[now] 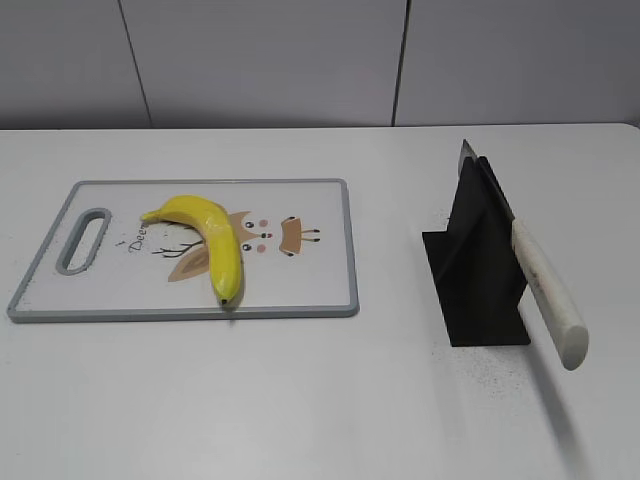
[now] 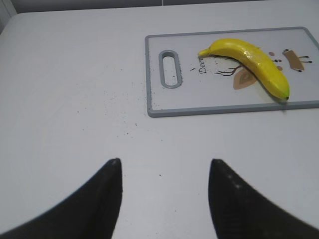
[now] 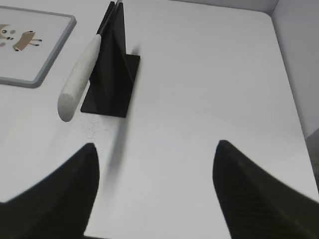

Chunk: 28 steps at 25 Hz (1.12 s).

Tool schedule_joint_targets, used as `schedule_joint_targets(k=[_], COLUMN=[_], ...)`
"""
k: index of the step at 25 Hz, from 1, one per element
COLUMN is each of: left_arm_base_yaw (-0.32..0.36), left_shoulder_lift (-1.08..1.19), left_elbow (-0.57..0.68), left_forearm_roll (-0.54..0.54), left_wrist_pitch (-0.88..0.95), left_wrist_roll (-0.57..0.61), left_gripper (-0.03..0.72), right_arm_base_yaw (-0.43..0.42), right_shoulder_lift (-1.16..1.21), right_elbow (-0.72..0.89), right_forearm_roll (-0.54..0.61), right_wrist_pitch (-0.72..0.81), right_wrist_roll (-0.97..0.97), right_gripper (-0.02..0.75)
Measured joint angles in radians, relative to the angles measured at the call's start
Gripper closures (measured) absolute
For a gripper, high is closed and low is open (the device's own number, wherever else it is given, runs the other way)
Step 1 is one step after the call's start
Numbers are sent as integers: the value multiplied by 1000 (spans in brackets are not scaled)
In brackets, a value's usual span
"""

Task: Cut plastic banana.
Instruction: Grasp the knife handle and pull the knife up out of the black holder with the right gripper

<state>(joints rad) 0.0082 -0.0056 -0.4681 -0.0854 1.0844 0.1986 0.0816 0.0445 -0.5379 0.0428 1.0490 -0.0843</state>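
The plastic banana (image 1: 212, 243) lies whole on a white cutting board with a grey rim (image 1: 340, 300); it also shows in the left wrist view (image 2: 254, 62). A knife with a white handle (image 1: 548, 292) rests slanted in a black stand (image 1: 480, 275), handle toward the front; the right wrist view shows the handle (image 3: 79, 77) and the stand (image 3: 112, 74). My left gripper (image 2: 164, 162) is open and empty above bare table, near and to the left of the board (image 2: 149, 74). My right gripper (image 3: 155, 144) is open and empty, near and to the right of the stand. Neither gripper shows in the exterior view.
The white table (image 1: 320, 400) has fine dark specks around the stand and left of the board. A grey wall (image 1: 300, 60) stands behind the table. The table's right edge (image 3: 294, 99) and near edge show in the right wrist view.
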Motion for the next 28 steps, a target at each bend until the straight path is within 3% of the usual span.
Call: schedule_joint_targets(k=[5,9,13,18,28], left_arm_base_yaw=[0,0,0,0,0], left_shoulder_lift=[0,0,0,0,0], left_elbow=[0,0,0,0,0], left_forearm_roll=[0,0,0,0,0], left_wrist_pitch=[0,0,0,0,0], left_wrist_roll=[0,0,0,0,0], left_gripper=[151,151,152,155,161], right_arm_base_yaw=[0,34,154,301,311], right_shoulder_lift=[274,495,705,960,1419], right_elbow=[-115,-211,-277,-399,-521], right_forearm_roll=[7,82,114,53,24], right_wrist_pitch=[61,61,47,45,16], right_wrist_roll=[1,9,51,150,272], right_gripper=[199,202,202,204,232])
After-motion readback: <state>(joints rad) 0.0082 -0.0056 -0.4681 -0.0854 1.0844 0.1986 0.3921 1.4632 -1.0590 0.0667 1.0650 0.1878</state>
